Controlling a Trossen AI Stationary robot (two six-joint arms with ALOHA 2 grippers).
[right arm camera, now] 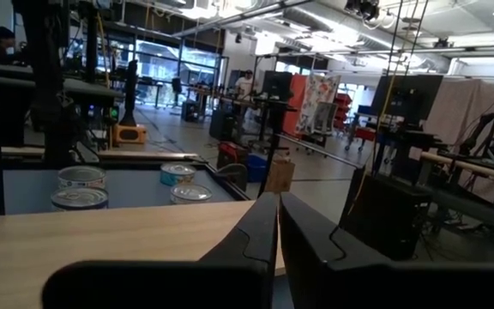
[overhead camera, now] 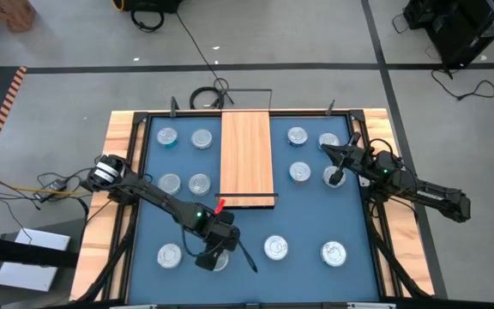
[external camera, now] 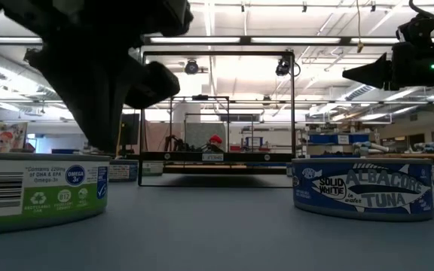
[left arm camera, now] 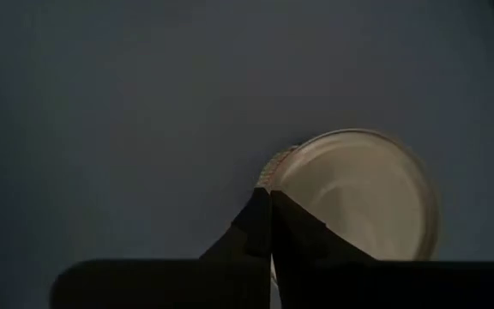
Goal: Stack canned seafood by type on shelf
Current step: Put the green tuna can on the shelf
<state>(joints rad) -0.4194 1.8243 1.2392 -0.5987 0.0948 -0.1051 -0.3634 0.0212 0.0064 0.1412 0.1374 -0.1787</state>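
Down near the front edge of the tabletop (overhead camera: 247, 225), the left gripper (overhead camera: 213, 260) hangs with its fingers (left arm camera: 260, 225) pressed together, holding nothing, right at the rim of a silver-topped tin (left arm camera: 358, 193). Farther off, the right gripper (overhead camera: 336, 177) sits with fingers nearly touching, empty, above a tin (overhead camera: 331, 176) by the right side. Between them, the shelf (overhead camera: 247, 159) lies along the tabletop's middle, bare, with the other tins (overhead camera: 200, 138) scattered on the blue on both sides.
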